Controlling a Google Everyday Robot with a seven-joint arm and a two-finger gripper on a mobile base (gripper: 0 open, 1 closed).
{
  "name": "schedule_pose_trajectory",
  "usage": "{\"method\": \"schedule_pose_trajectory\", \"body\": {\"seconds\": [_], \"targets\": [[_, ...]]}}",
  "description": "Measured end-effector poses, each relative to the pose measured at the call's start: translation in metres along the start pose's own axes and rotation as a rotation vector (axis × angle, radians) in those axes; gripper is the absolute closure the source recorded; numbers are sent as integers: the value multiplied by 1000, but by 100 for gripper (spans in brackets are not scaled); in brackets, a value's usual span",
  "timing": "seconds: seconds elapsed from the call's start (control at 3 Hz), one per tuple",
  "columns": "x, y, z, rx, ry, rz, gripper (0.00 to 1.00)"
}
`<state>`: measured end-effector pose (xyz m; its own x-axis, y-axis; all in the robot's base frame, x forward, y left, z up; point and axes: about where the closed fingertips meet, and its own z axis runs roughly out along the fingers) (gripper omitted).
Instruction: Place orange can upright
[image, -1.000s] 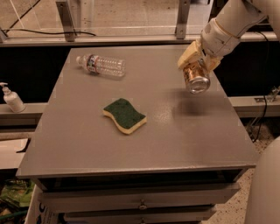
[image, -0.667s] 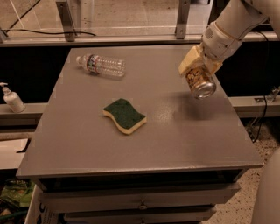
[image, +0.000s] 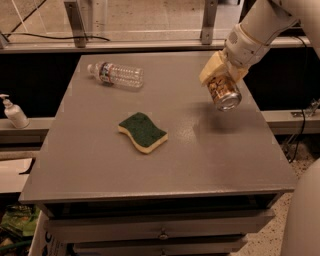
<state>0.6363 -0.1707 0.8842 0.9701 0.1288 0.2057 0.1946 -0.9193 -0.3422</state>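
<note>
The orange can is a coppery can with a silver end. It hangs in the air above the right side of the grey table, tilted, with its silver end pointing down and toward the camera. My gripper comes in from the upper right on a white arm and is shut on the can's upper part, its tan fingers around it. The can's shadow lies on the table just below it.
A clear plastic water bottle lies on its side at the table's back left. A green and yellow sponge lies near the middle. A white pump bottle stands on a ledge at the left. The table's right edge is close under the can.
The gripper and the can have barely moved, and the can has turned a little.
</note>
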Motion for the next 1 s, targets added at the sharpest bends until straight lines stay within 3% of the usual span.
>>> {"method": "schedule_pose_trajectory", "body": {"seconds": [0.67,1.0], "targets": [[-19,-17,-7,78,147,-179,100],[-34,-19,-2,172,260,-230,100]]}}
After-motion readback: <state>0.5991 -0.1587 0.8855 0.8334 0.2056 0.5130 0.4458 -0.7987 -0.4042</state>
